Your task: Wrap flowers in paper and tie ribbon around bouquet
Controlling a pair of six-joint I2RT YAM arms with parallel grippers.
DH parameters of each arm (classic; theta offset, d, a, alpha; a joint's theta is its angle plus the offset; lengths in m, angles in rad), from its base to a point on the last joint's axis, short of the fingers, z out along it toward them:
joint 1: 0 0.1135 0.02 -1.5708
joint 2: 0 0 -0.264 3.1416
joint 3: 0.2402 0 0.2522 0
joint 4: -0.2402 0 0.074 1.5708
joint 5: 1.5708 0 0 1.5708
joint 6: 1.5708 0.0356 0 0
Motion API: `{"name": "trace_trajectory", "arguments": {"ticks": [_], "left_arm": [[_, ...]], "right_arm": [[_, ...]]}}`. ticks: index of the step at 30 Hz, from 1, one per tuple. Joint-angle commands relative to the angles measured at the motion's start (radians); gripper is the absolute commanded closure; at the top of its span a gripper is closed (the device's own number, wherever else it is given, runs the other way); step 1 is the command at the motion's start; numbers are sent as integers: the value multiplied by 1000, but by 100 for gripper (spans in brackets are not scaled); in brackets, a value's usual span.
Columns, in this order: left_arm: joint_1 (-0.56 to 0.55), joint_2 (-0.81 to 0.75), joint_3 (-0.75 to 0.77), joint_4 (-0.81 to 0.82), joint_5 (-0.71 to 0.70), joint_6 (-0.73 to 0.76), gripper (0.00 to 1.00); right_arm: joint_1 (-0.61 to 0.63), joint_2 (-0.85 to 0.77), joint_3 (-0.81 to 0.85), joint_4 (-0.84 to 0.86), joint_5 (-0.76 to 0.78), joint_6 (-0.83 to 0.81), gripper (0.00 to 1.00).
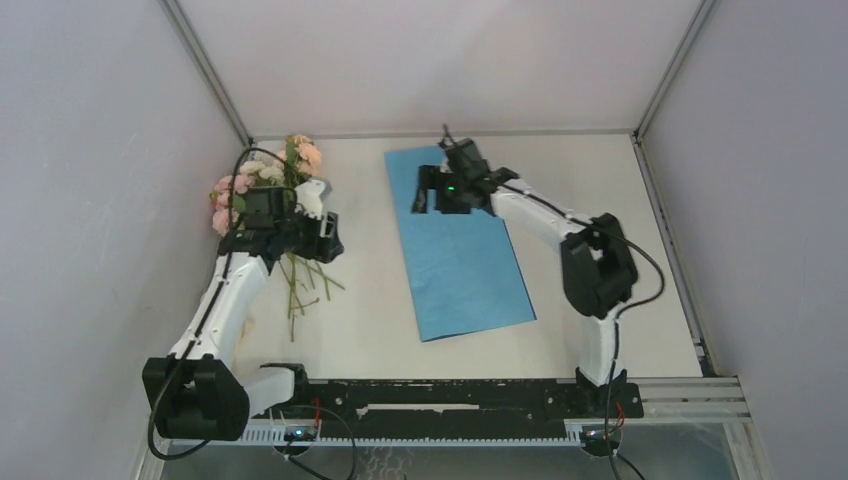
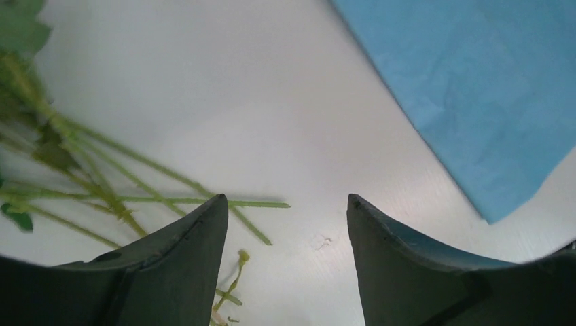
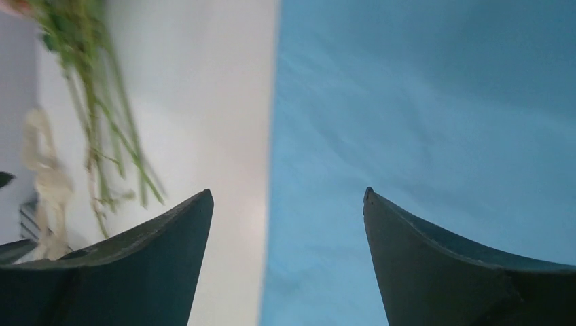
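- Flowers (image 1: 268,180): lying unwrapped at the table's (image 1: 370,300) left edge.
- Paper (image 1: 460,260): lying flat, mid-table.
- Ribbon (image 3: 46,183): lying untied.
- Left gripper (image 2: 286,198), right gripper (image 3: 286,191): both hanging open, gripping nothing.

High rear view facing down, wrist views low and close, all sharing paper (image 1: 462,262)

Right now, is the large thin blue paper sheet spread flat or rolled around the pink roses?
Spread flat: the blue paper sheet lies open on the white table, with the pink roses lying apart to its left.
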Motion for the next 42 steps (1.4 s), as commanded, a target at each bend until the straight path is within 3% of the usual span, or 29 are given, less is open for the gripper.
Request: {"name": "trace_trajectory", "arguments": {"ticks": [1, 4, 9, 16, 19, 23, 31, 37, 42], "left_arm": [[-213, -18, 83, -92, -11, 108, 29], [-434, -15, 79, -114, -20, 163, 27], [-844, 132, 118, -147, -115, 242, 21], [-1138, 337, 102, 101, -261, 236, 9], [-1174, 415, 87, 179, -359, 222, 12], [-1174, 490, 91, 217, -508, 194, 26], [-1175, 470, 40, 256, -541, 207, 46], [-1175, 476, 12, 240, -534, 228, 38], [-1175, 485, 0, 239, -551, 239, 37]], "right_arm": [[-193, -247, -240, -96, -70, -92, 9], [-328, -314, -416, -119, -113, -91, 9], [-360, -405, -610, -88, -49, -88, 9], [-361, -413, -695, -28, -96, -51, 11], [-343, -427, -705, -32, -67, -55, 10], [-340, -451, -739, -12, -49, -56, 10], [-343, -454, -767, 7, -58, -61, 11], [-355, -484, -768, -5, -56, -71, 11], [-364, -519, -767, -22, -56, -83, 11]]}}
